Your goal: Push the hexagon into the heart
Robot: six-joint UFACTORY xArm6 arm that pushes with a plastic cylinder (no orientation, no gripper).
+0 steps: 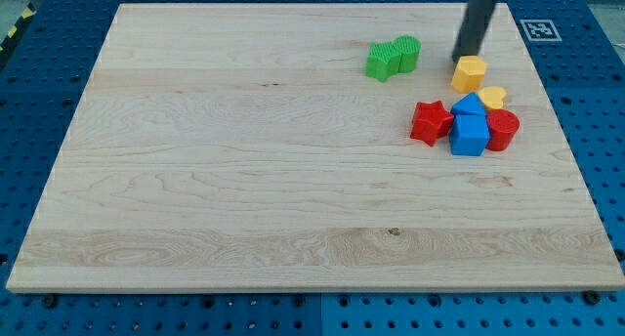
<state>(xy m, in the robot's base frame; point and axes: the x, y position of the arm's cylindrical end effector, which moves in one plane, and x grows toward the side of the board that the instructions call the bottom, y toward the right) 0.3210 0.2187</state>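
Observation:
The yellow hexagon block (469, 73) lies near the view's upper right of the wooden board (244, 180). The yellow heart block (492, 97) lies just below and to the right of it, a small gap between them. My tip (461, 57) is the lower end of the dark rod and sits at the hexagon's upper left edge, touching or nearly touching it.
Below the heart are a blue block (469, 130), a red cylinder (503, 130) to its right and a red star (430, 121) to its left. Two green blocks (393, 58) lie left of the hexagon. A marker tag (538, 29) lies off the board at top right.

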